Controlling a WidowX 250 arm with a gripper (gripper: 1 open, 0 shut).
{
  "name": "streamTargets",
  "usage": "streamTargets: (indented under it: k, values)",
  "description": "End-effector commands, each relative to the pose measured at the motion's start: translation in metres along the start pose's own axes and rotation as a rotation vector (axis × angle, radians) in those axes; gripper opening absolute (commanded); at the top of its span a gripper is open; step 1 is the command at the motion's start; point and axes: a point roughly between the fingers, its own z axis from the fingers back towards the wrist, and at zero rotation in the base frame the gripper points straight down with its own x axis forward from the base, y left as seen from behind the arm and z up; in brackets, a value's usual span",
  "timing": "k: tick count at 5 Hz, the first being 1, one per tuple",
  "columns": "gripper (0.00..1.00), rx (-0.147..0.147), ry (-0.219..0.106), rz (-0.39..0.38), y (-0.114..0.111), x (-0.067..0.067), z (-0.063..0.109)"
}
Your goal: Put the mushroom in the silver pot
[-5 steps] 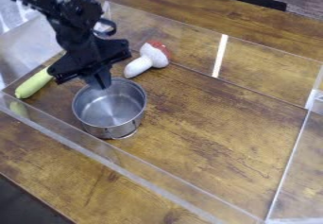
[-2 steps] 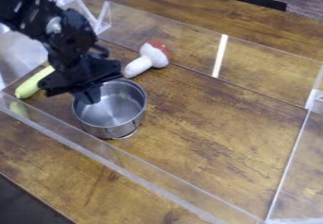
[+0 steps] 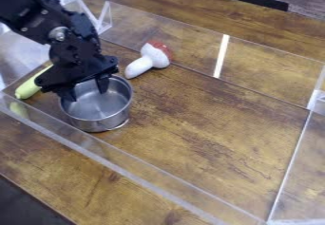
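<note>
Camera view — wooden table [image 3: 216,124], clear-walled tray [image 3: 286,177]

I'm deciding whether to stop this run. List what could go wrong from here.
1. The pincer hangs low over the pot's rim; it may well knock or drag the pot.
2. The mushroom lies untouched on the wood outside the pot, so it may never get picked up.
3. The clear wall nearby leaves little room.

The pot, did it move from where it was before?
Yes. The pot slid left, away from the mushroom and closer to the clear wall's left corner.
</note>
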Motion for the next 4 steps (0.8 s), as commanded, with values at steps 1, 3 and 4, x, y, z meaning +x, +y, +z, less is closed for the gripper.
streamTargets:
  k: [1, 3, 4]
  values:
    - [0.0, -0.019, -0.048, 0.015, -0.027, -0.002, 0.005]
    - [1.0, 0.029, -0.048, 0.075, -0.047, -0.013, -0.006]
    - [1.0, 0.062, -0.031, 0.148, -0.05, -0.01, -0.012]
